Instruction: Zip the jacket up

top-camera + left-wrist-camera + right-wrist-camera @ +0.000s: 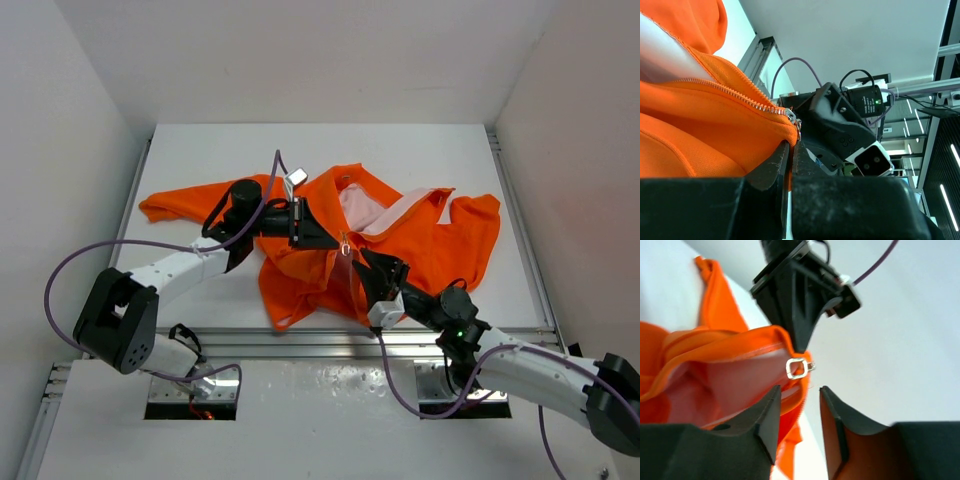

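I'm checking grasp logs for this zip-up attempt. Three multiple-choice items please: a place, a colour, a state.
1. Where does the left hand hold the jacket? A. sleeve cuff B. front edge beside the zipper C. collar
2. What colour is the jacket's lining? A. black B. blue C. pale pinkish-white
3. How is the right hand? A. open B. shut on a sleeve C. shut on the collar
B: its fingers pinch orange fabric under the zipper teeth. C: pale lining shows where the front lies open. A: its fingers stand apart below the zipper pull.
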